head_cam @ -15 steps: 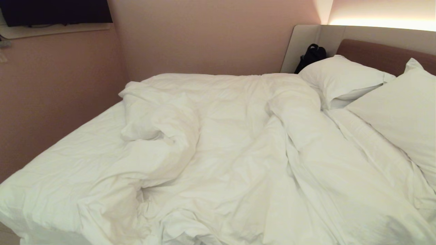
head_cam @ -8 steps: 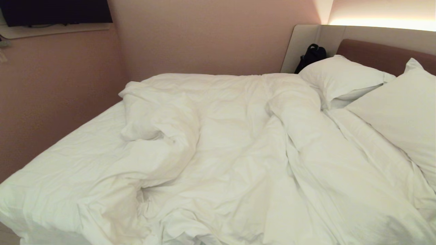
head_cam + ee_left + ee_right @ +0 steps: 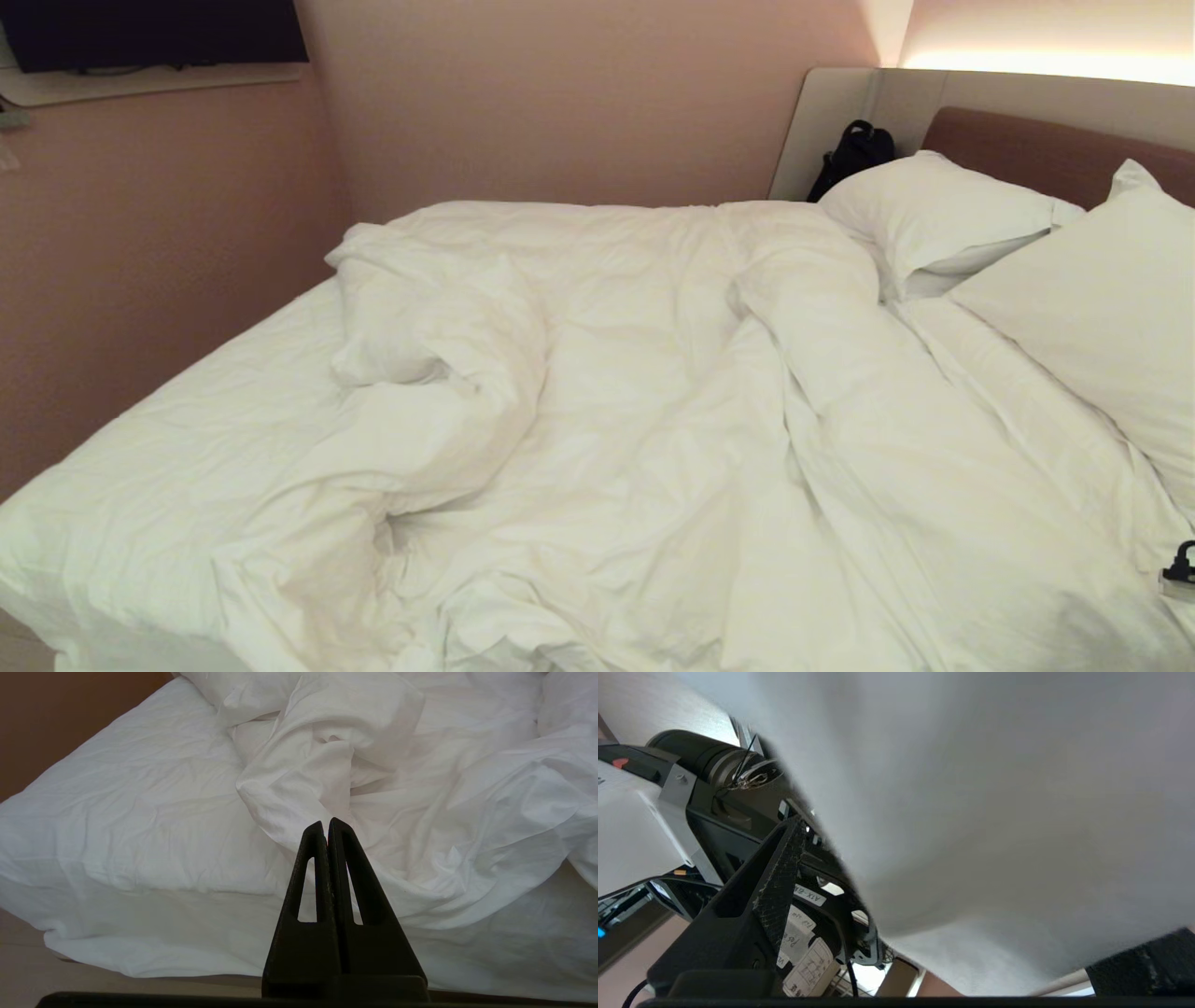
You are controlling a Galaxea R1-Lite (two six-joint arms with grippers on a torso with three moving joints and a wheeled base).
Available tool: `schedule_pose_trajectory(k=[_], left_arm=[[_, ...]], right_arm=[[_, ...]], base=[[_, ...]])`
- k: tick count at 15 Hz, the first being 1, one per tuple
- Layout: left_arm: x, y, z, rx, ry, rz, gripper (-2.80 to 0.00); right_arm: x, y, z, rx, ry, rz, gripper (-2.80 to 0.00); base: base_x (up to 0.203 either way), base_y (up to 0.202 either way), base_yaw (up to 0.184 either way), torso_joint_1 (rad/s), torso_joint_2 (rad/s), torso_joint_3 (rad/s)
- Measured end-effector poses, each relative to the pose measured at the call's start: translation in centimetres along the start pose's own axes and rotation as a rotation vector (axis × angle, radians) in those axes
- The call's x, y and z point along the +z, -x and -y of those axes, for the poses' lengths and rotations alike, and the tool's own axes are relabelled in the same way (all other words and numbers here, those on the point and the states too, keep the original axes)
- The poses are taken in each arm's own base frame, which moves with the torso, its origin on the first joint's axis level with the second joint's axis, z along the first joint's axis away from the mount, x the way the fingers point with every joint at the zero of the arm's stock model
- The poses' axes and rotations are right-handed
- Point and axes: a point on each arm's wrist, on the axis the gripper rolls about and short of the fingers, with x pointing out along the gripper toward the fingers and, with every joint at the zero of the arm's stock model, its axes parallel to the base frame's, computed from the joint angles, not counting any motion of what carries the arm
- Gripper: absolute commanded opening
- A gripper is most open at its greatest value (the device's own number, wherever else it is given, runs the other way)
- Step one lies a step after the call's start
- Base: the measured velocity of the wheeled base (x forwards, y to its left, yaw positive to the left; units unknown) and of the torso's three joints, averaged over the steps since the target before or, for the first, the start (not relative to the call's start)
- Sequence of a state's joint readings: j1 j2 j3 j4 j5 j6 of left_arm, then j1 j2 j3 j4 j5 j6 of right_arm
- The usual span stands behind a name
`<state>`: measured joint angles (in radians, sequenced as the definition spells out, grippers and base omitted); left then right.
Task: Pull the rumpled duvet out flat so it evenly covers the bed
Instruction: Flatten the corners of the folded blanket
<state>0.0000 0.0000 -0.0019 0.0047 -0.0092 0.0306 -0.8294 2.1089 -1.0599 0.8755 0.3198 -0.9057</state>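
The white duvet [image 3: 607, 420] lies rumpled across the bed [image 3: 168, 439]. It is bunched into thick folds in the middle and at the near edge, and bare sheet shows on the left side. My left gripper [image 3: 325, 823] is shut on nothing and hangs in front of the bed's near left corner, pointing at a folded duvet lump [image 3: 322, 756]. My right gripper [image 3: 985, 882] is open wide, with white bedding [image 3: 994, 788] close over the gap. I cannot tell whether that bedding is duvet or sheet. A dark bit of the right arm [image 3: 1181, 567] shows at the bed's right edge.
Two white pillows [image 3: 934, 219] [image 3: 1102, 308] rest against the brown headboard [image 3: 1046, 149] at the right. A black bag [image 3: 854, 154] sits in the corner behind them. Pink walls close off the far and left sides, with a dark screen [image 3: 149, 33] high on the left.
A dark part of the right arm has come into the head view at the right edge. The duvet and pillows have not moved.
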Motion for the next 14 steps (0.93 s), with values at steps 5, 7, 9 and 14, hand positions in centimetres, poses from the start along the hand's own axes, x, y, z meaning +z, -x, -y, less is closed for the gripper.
schedule_pose_trajectory(k=[5,7,9,14], left_arm=[[0.00,0.00,0.00,0.000,0.000,0.000,-2.80],[0.00,0.00,0.00,0.000,0.000,0.000,-2.80],[0.00,0.00,0.00,0.000,0.000,0.000,-2.80],[0.00,0.00,0.00,0.000,0.000,0.000,-2.80]], right_arm=[[0.04,0.02,-0.14,-0.001,0.003,-0.001,-2.80],[0.07,0.05,-0.13,-0.002,0.004,0.001,-2.80],[0.19,0.04,-0.18,-0.005,0.009,-0.001,-2.80],[0.39,-0.03,-0.27,-0.006,0.017,-0.006,-2.80]], base=[[0.000,0.000,0.000,0.000,0.00,0.000],[0.000,0.000,0.000,0.000,0.00,0.000],[0.000,0.000,0.000,0.000,0.00,0.000],[0.000,0.000,0.000,0.000,0.00,0.000]])
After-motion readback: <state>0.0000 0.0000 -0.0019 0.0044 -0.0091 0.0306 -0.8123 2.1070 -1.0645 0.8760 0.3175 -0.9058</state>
